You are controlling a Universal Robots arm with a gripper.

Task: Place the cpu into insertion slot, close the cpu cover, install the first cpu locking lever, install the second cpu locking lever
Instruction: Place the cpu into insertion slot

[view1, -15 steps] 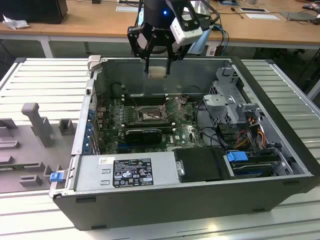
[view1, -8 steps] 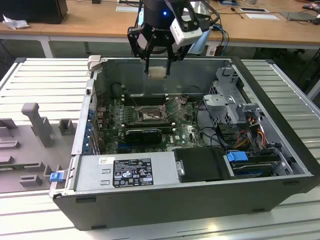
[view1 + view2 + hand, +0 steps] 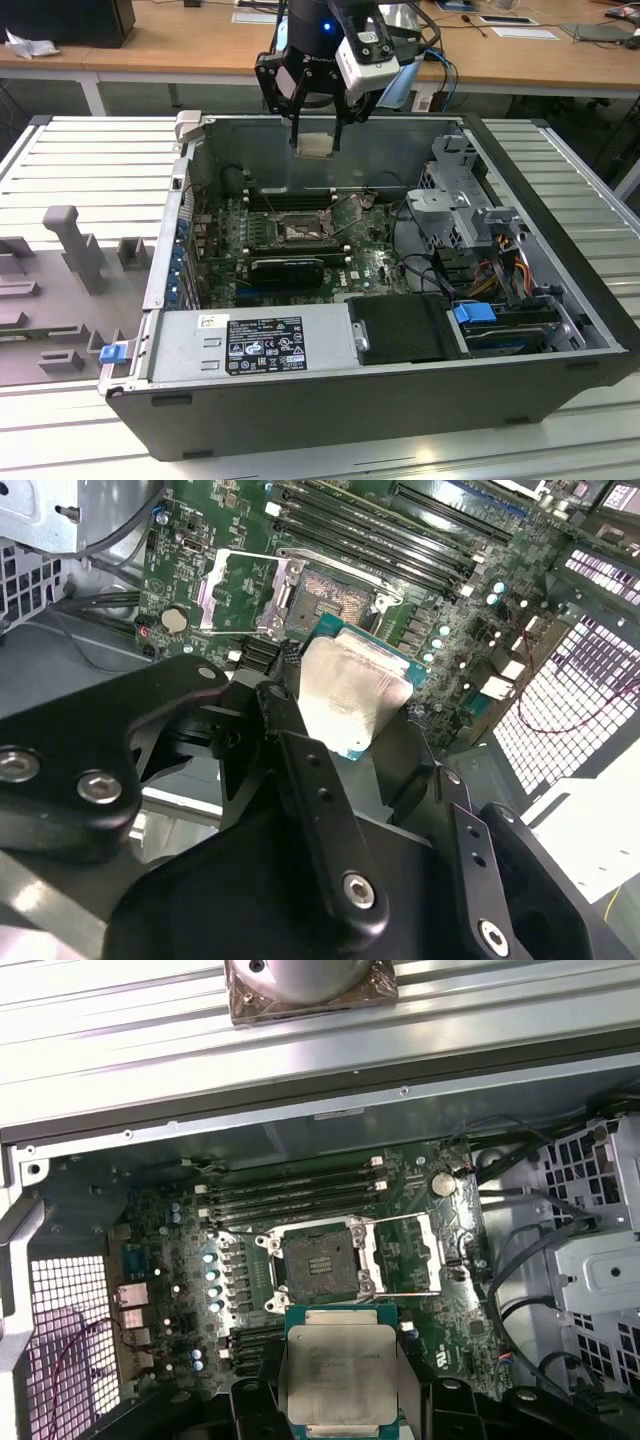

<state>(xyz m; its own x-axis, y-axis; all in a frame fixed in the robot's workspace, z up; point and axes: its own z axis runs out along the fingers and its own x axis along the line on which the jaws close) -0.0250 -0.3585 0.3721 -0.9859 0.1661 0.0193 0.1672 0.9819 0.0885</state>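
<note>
The claw (image 3: 316,146) is clamped on two opposite edges of the cpu (image 3: 340,1375), held in the air above the open computer case (image 3: 450,395). In the exterior view the insertion slot (image 3: 320,1263) lies toward six o'clock from it. The chip is probably light, stiff and fragile (best held by the edges only): a flat square with a pale silvery top and a green rim

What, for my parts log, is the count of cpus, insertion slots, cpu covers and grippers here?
cpu: 1
insertion slot: 1
cpu cover: 1
gripper: 1
Total: 4
</note>
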